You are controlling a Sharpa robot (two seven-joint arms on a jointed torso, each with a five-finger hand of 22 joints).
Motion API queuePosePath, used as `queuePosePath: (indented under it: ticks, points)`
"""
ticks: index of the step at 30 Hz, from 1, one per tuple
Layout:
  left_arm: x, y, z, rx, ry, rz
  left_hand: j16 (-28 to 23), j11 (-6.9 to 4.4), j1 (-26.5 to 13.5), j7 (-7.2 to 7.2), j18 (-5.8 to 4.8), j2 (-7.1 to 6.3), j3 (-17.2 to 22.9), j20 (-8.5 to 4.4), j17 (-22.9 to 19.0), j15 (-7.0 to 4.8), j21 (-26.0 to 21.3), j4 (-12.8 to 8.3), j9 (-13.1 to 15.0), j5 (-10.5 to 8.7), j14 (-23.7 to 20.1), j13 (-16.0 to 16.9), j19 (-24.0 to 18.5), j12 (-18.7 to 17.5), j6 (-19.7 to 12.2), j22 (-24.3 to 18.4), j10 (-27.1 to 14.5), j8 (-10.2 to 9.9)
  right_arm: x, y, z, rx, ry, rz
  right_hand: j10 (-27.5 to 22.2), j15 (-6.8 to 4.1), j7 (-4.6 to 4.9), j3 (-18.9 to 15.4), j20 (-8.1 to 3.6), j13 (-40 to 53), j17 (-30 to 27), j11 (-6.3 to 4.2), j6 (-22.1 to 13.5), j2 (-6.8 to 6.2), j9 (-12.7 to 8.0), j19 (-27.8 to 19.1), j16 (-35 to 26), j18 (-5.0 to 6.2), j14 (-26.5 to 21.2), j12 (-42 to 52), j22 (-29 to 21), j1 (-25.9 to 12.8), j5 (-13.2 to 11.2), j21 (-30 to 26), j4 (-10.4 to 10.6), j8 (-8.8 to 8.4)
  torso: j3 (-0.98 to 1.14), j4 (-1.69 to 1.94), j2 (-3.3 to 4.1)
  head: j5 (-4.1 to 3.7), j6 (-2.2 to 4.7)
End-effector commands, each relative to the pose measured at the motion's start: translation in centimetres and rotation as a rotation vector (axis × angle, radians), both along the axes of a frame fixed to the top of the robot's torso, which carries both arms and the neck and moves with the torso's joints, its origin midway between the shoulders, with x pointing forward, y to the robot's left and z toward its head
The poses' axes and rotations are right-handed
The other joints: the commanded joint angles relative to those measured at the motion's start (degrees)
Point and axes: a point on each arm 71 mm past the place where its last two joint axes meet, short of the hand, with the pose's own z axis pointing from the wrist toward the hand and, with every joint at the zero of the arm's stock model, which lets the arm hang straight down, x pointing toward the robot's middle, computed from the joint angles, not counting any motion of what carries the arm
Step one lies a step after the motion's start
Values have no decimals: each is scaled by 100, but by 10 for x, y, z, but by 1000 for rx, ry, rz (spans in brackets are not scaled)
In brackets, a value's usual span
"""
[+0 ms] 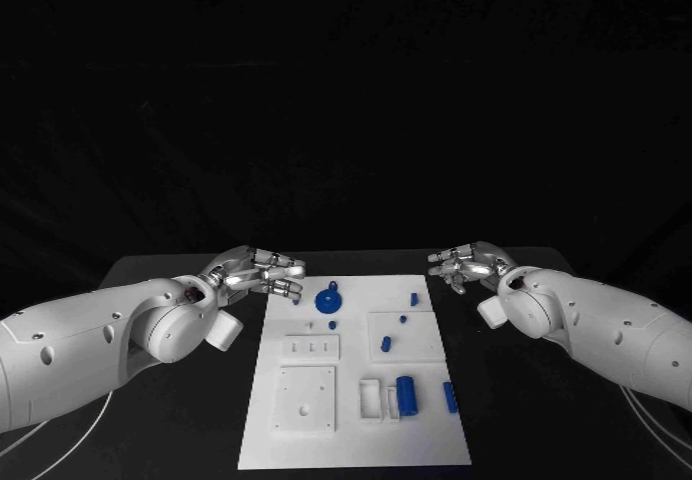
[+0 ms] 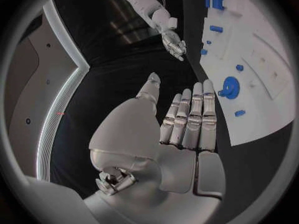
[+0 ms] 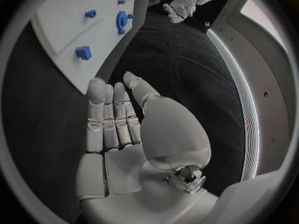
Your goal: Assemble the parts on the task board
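Observation:
The white task board (image 1: 433, 440) lies in the middle of the black table. Blue parts sit on it: a round disc with a knob (image 1: 329, 298) at the far left, a small peg (image 1: 414, 298) at the far right, a short piece (image 1: 385, 344) mid-board, a cylinder (image 1: 407, 395) and a bar (image 1: 450, 398) nearer me. My left hand (image 1: 263, 273) hovers beside the board's far left corner, fingers partly curled and close together, holding nothing. My right hand (image 1: 466, 266) hovers off the far right corner, likewise empty. The disc (image 2: 229, 87) and board (image 2: 261, 119) appear past my left hand's fingers (image 2: 190, 117).
White raised blocks sit on the board: a square plate (image 1: 306, 398) near left, a slotted plate (image 1: 312, 347) above it, and small holders (image 1: 371, 400). White cables (image 1: 72, 425) trail on the table by each arm. Bare black table flanks the board on both sides.

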Motion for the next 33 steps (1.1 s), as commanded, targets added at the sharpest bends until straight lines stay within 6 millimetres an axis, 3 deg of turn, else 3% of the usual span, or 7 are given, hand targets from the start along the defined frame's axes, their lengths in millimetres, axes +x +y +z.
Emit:
queuePosePath:
  ticks: [1, 3, 6, 8, 12, 22, 33]
  points:
    - [-3, -2, 0, -11, 1, -27, 8, 11, -21, 7, -13, 55, -16, -18, 2, -3, -24, -3, 1, -30, -15, 7, -18, -20, -11, -6, 1, -13, -2, 1, -5, -191, -41, 26, 278, -259, -159, -131, -248, 666, 127, -221, -43, -24, 8, 695, 940, -392, 562, 1038, 1104, -266, 112, 911, 41, 11, -5, 7, 2, -2, -43]
    - [-4, -2, 0, -11, 2, -28, 8, 11, -21, 7, -13, 55, -16, -18, 2, -3, -24, -3, 1, -30, -15, 7, -18, -20, -11, -6, 1, -13, -3, 2, -8, -277, -65, 33, 416, -345, -178, -481, -368, 992, -124, -270, -70, 43, 17, 1109, 1356, -569, 737, 1336, 1805, -406, 218, 1414, 59, 14, -2, 3, 4, -7, -49]
    - [-4, -1, 0, -11, 3, -30, 8, 11, -21, 7, -13, 55, -16, -18, 2, -3, -24, -3, 1, -30, -15, 7, -18, -20, -11, -6, 1, -13, -5, 4, -12, -398, -101, 41, 848, -456, -239, -722, -481, 1322, -211, -381, -116, 83, 17, 1378, 1581, -649, 1140, 1300, 2247, -438, 326, 1718, 60, 14, 0, 12, 4, -16, -68]
    - [-5, -1, 0, -11, 4, -32, 8, 11, -21, 7, -13, 55, -16, -18, 2, -3, -24, -3, 1, -30, -15, 7, -18, -20, -11, -6, 1, -13, -6, 5, -14, -478, -127, 52, 1342, -509, -250, -756, -522, 1894, 18, -419, -70, 97, 13, 1551, 1854, -736, 1524, 1539, 2604, -474, 334, 1987, 65, 4, 6, 19, 13, -18, -66]
    - [-6, -1, 0, -10, 5, -33, 8, 11, -21, 7, -13, 55, -16, -18, 2, -3, -24, -3, 1, -30, -15, 7, -18, -20, -11, -6, 1, -13, -8, 10, -18, -591, -168, 73, 1928, -596, -298, -679, -612, 2958, 550, -501, -86, 40, 8, 1711, 1798, -819, 2015, 1357, 2979, -518, 361, 2169, 107, 9, 8, 26, 15, -27, -77]
    - [-7, 0, 0, -7, 6, -35, 8, 11, -21, 13, -10, 63, -20, -15, 3, -2, -21, -7, 2, -30, -18, 7, -23, -19, -3, -6, 6, -6, -9, 23, -27, -719, -206, 104, 2297, -680, -348, -445, -691, 3575, 1033, -584, -101, -118, -4, 1818, 1665, -837, 2369, 1180, 3138, -545, 344, 2084, 305, 12, 15, 42, 29, -32, -78]
    - [-8, 0, 0, -4, 8, -39, 8, 11, -21, 13, -10, 63, -20, -15, 3, -2, -21, -7, 2, -30, -18, 7, -23, -19, -3, -6, 6, -6, -8, 32, -31, -732, -217, 97, 2314, -665, -331, -382, -684, 3689, 1138, -567, -200, -178, -7, 1842, 1589, -840, 2382, 1124, 3238, -541, 296, 1999, 386, 9, 13, 33, 32, -33, -104]
